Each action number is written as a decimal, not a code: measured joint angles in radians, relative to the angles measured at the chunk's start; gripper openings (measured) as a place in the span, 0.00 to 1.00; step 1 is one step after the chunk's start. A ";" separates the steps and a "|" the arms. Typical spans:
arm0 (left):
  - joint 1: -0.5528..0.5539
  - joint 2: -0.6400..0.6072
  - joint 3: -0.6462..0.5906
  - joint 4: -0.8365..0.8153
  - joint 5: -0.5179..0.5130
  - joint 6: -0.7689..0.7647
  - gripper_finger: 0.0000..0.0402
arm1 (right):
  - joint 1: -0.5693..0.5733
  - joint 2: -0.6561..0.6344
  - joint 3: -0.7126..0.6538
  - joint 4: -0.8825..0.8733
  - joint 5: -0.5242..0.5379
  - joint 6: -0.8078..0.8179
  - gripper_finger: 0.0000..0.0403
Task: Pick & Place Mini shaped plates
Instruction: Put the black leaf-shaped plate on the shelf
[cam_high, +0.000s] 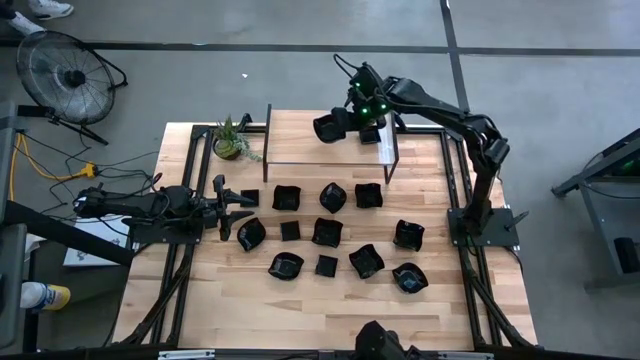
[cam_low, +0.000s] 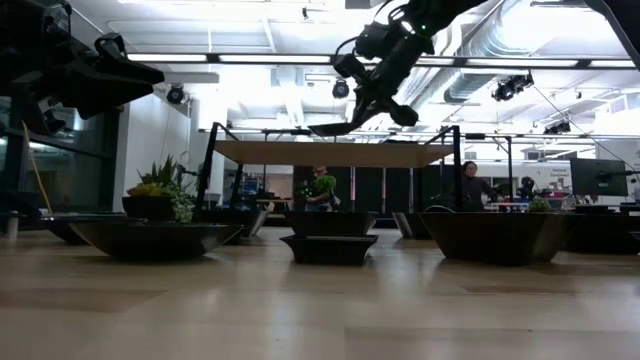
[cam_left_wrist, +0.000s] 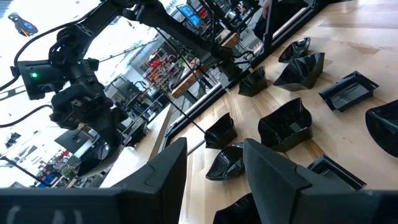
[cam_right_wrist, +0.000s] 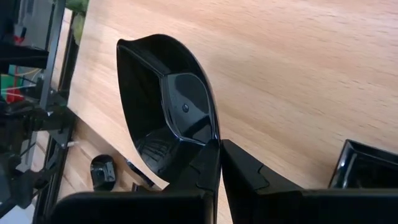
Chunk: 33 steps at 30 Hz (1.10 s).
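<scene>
Several mini shaped plates, small glossy black dishes (cam_high: 327, 232), rest on their bases in rows on the wooden table (cam_high: 300, 310). At the far side stands a raised wooden shelf (cam_high: 300, 145). My right gripper (cam_high: 345, 122) reaches over it, shut on one black plate (cam_high: 328, 128), which hangs a little above the shelf top (cam_low: 330, 152). A square plate (cam_right_wrist: 367, 168) lies on the wood beside it. My left gripper (cam_high: 235, 207) waits open at the table's left edge, level, with nothing between its fingers (cam_left_wrist: 267, 177). My right gripper pinches the plate's rim (cam_right_wrist: 211, 140) at one side, one finger in the hollow and the other (cam_right_wrist: 249, 171) on the outer wall. The fingers slant down from the table's right. The plate (cam_low: 335, 128) is lifted clear above the shelf, tilted, its hollow in view.
A small potted plant (cam_high: 232, 140) stands at the shelf's left end. The shelf's black frame posts (cam_high: 268, 130) rise at its ends. Bare wood lies along the table's near edge (cam_high: 330, 320). A fan (cam_high: 65, 75) stands on the floor beyond the left arm.
</scene>
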<state>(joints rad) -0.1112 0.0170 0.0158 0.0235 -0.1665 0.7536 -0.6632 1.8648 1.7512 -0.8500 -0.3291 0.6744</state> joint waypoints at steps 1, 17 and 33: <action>0.000 0.000 0.000 0.000 0.000 0.000 0.38 | 0.000 0.000 0.000 0.001 0.000 -0.001 0.03; 0.000 0.000 0.000 0.000 0.000 0.000 0.38 | -0.005 0.002 0.000 -0.054 0.033 -0.047 0.03; 0.000 0.000 0.000 0.000 0.000 0.000 0.38 | -0.004 0.002 0.000 -0.055 0.064 -0.080 0.03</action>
<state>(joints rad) -0.1116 0.0170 0.0158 0.0235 -0.1665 0.7536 -0.6670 1.8668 1.7512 -0.9046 -0.2650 0.5946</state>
